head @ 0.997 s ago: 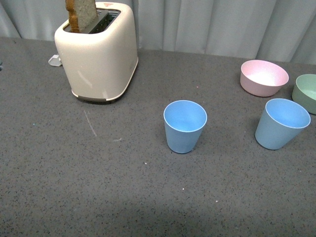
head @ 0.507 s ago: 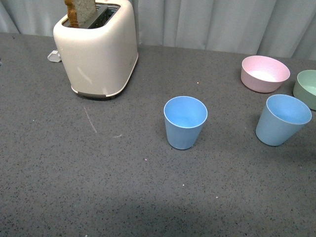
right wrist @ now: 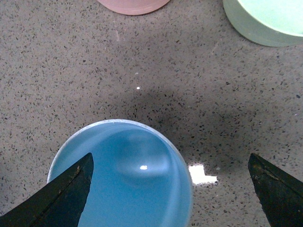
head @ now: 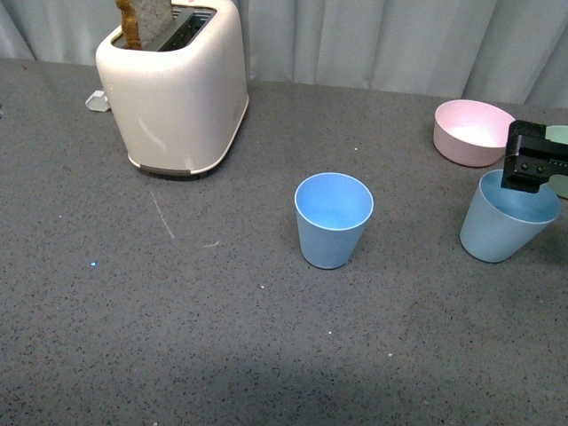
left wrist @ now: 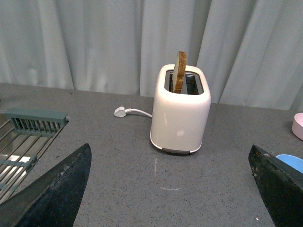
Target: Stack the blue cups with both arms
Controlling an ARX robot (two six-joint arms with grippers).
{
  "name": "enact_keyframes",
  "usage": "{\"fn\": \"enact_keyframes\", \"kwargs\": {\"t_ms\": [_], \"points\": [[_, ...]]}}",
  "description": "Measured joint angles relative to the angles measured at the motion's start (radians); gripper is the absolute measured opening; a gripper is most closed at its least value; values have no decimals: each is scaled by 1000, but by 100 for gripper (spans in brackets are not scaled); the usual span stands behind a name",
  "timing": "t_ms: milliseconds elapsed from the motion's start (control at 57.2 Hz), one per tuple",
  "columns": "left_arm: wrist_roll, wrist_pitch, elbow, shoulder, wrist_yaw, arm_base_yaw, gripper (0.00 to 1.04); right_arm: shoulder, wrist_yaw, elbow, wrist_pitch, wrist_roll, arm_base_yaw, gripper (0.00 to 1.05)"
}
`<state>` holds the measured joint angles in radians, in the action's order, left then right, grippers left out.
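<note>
The left gripper (left wrist: 168, 158) is spread wide with nothing between its fingers, and the toaster (left wrist: 181, 111) stands well ahead of it. The middle blue cup (head: 333, 219) sits upright, well to the left of the right gripper (head: 532, 169). That gripper, also wide open and empty, hangs over the right blue cup (head: 504, 226), whose mouth lies between its fingers, nearer one. It seems clear of the rim, though contact is hard to judge. The pink bowl (head: 473, 133) and green bowl (right wrist: 270, 19) lie just beyond.

The toaster (head: 173, 98) stands far left on the table (head: 133, 311); the centre cup (head: 333, 219) sits mid-table, the right cup (head: 508, 222) at the right edge, a bowl (head: 470, 133) behind it.
</note>
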<state>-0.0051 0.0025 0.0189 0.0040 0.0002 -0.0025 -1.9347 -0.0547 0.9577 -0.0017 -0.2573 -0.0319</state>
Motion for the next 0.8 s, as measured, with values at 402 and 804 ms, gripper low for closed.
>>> {"fn": "enact_keyframes", "kwargs": {"t_ms": [402, 804], "points": [[0, 0, 0, 0, 0, 0, 98, -40, -19, 19, -12, -35, -10, 30], [0, 0, 0, 0, 0, 0, 98, 32, 132, 20, -112, -90, 9, 1]]}}
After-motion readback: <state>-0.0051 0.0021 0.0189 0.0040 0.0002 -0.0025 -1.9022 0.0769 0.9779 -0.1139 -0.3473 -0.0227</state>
